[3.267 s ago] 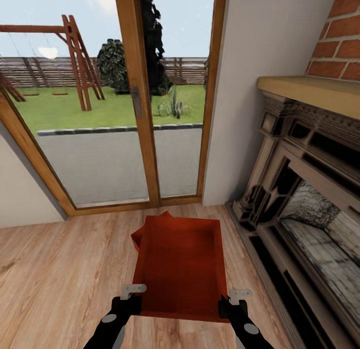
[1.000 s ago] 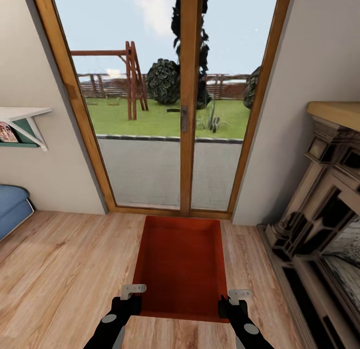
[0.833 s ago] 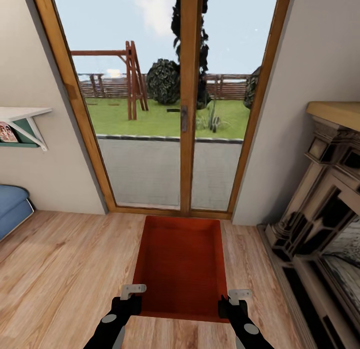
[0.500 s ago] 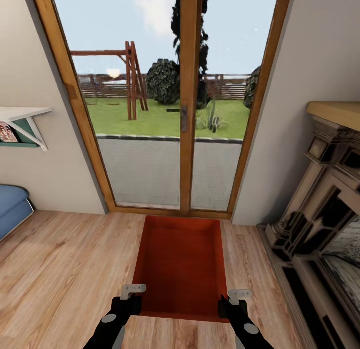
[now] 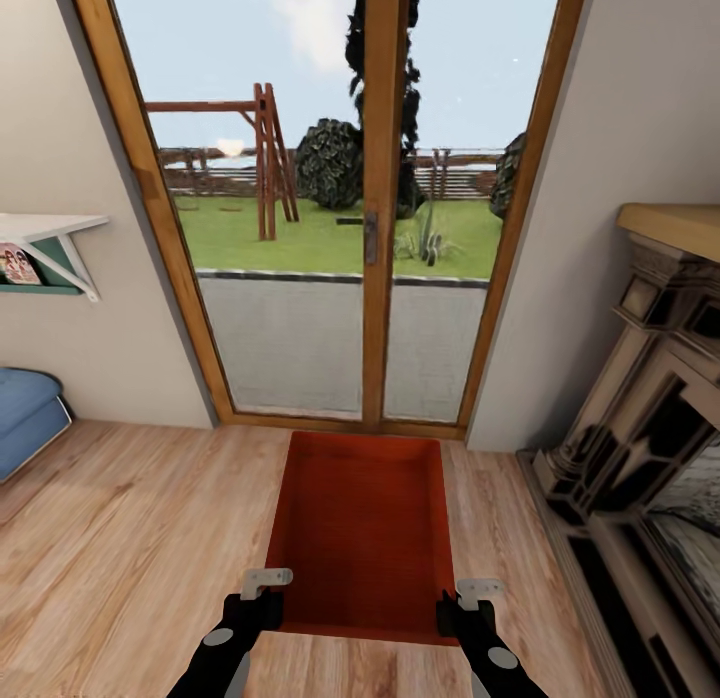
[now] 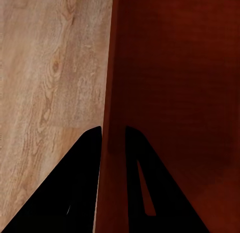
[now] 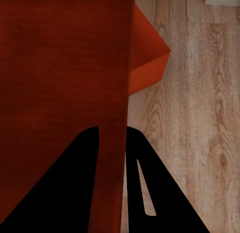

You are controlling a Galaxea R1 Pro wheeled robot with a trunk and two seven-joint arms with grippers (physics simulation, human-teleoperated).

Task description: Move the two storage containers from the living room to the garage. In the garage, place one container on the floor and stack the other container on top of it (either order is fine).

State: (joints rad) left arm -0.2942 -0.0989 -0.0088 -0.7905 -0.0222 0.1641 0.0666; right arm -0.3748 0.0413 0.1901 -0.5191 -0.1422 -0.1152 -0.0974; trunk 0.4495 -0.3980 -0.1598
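Head view puts one storage container (image 5: 362, 528) at the lower middle of the frame, a rust-red open bin carried above the wood-plank floor (image 5: 120, 538), its far end toward the glass doors (image 5: 340, 208). The left gripper (image 5: 262, 590) clamps the near left corner and the right gripper (image 5: 472, 598) the near right corner; in the left wrist view the two dark fingers (image 6: 85, 183) straddle the container's side wall (image 6: 112, 93), and the right wrist view shows the same pinch on the opposite wall (image 7: 125, 68). In that right wrist view a second rust-red corner (image 7: 147, 55) juts out past the held wall; I judge it to be the second storage container, lying lower, though whether it sits on the floor or is nested under the carried bin cannot be told. The step in hand looks like hauling the container out of the living room, so the base should turn away from the doors with both arms kept level and at the same spacing, since a twist could slip the thin walls from the pinch. A fireplace (image 5: 640, 408) fills the right edge, cut off by the frame; a blue seat (image 5: 25, 418) and a shelf (image 5: 50, 238) are cropped at the left. The garage lies somewhere outside these pictures.
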